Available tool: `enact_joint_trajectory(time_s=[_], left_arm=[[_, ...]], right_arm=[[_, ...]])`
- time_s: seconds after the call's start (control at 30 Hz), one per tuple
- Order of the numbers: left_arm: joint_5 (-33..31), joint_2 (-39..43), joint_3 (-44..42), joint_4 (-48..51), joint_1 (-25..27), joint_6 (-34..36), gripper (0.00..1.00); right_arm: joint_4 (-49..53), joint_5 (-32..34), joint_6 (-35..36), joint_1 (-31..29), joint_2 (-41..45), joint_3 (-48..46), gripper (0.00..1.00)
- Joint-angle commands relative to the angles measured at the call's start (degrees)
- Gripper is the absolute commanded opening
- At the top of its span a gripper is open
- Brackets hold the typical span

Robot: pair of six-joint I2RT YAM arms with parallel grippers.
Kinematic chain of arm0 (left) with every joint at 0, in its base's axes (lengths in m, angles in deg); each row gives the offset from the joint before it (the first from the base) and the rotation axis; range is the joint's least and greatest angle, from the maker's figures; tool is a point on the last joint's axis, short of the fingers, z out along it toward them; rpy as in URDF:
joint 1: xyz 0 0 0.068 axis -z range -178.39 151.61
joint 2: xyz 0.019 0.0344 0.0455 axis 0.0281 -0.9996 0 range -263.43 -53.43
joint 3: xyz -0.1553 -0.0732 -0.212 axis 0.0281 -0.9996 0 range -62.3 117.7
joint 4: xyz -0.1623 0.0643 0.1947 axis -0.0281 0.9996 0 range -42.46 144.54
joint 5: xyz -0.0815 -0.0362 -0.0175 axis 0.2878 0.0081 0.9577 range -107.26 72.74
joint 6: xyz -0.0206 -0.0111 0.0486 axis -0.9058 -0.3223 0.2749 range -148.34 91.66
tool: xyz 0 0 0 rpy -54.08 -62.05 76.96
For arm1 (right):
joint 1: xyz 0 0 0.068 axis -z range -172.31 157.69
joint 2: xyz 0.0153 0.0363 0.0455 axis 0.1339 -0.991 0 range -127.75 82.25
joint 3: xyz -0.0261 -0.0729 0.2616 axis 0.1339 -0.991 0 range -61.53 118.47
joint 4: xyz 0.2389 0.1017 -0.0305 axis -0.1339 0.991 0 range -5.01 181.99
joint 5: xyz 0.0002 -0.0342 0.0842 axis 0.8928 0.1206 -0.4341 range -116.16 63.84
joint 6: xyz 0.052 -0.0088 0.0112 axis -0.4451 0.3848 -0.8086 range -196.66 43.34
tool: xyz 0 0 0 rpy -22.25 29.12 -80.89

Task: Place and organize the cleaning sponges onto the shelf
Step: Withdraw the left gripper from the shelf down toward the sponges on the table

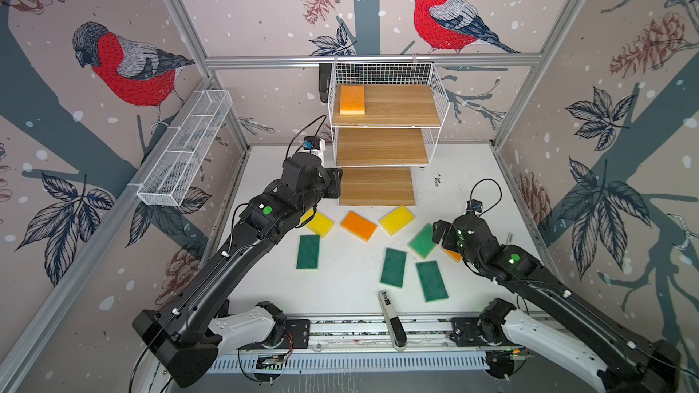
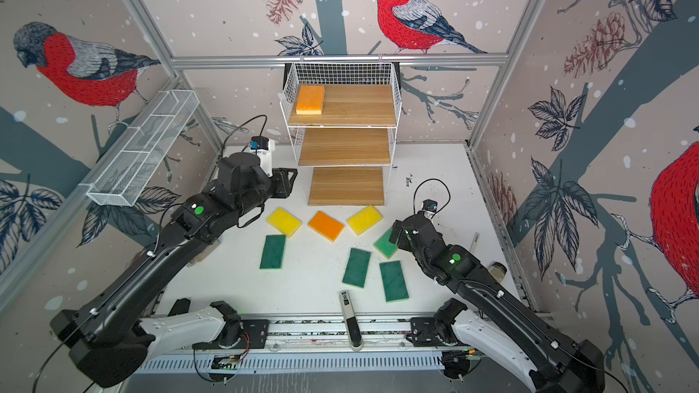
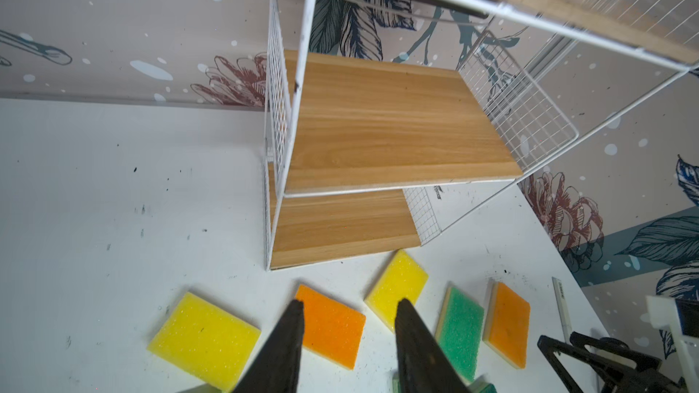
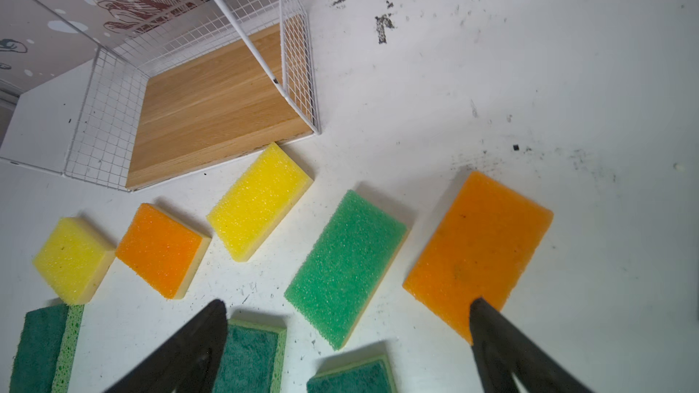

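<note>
Sponges: top-board orange sponge (image 1: pixel 352 99) lies flat at the back-left of the top board of the shelf (image 1: pixel 382 147). The middle and bottom boards are bare. The other eight sit on the table (image 1: pixel 340 296) in front of the shelf.
Row nearest the shelf: left yellow sponge (image 1: pixel 319 223), middle orange sponge (image 1: pixel 358 225), right yellow sponge (image 1: pixel 396 220) just off the bottom board's front edge, light-green sponge (image 1: pixel 421 241), far-right orange sponge (image 4: pixel 478 247).
Nearer row: three dark-green sponges (image 1: pixel 308 251) (image 1: pixel 393 267) (image 1: pixel 432 281), none touching.

Left gripper (image 3: pixel 350 306): off the table, just beside the shelf's left side by the bottom board in both top views, well clear of the top-board orange sponge. Jaws partly parted, nothing between them, touching nothing.

Right gripper (image 4: pixel 348 304): over the light-green and far-right orange sponges, hiding most of the orange one in both top views. Jaws spread wide and empty. One fingertip (image 4: pixel 491 330) overlaps the orange sponge's near edge in the wrist view; can't tell if it touches.

Surface: white tabletop, scuffed, with black specks right of the shelf. White-and-black handheld device (image 1: pixel 391 319) lies at the front edge, across the rail.

Room: bird-and-pinecone wallpaper, aluminium frame, white mesh trough (image 1: pixel 185 149) on the left wall.
</note>
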Motion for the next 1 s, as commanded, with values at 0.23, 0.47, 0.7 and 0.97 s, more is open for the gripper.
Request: enact_joint_trajectory(time_s=[0.23,0.47,0.7,0.97], left_arm=[[-3.0,3.3,-18.4,-5.7,6.9,-12.5,0.47],[-4.5,0.4,-23.6,-11.8,12.0,-19.3,0.46],[-5.8,-7.5,-23.8,-18.1,13.9,-20.0,0.31],[-6.1,-16.5,-21.7,-23.4,13.8,-18.0,0.28]], right_arm=[[-1.4,-2.1,-4.7,-0.5,-2.1,-1.5,0.99],[-4.1,-4.2,-2.9,-0.9,-4.4,-1.7,1.00],[-6.6,-6.7,-1.0,-1.0,-4.3,-3.4,1.00],[-8.3,-9.4,1.9,-0.9,-4.1,-4.8,0.99]])
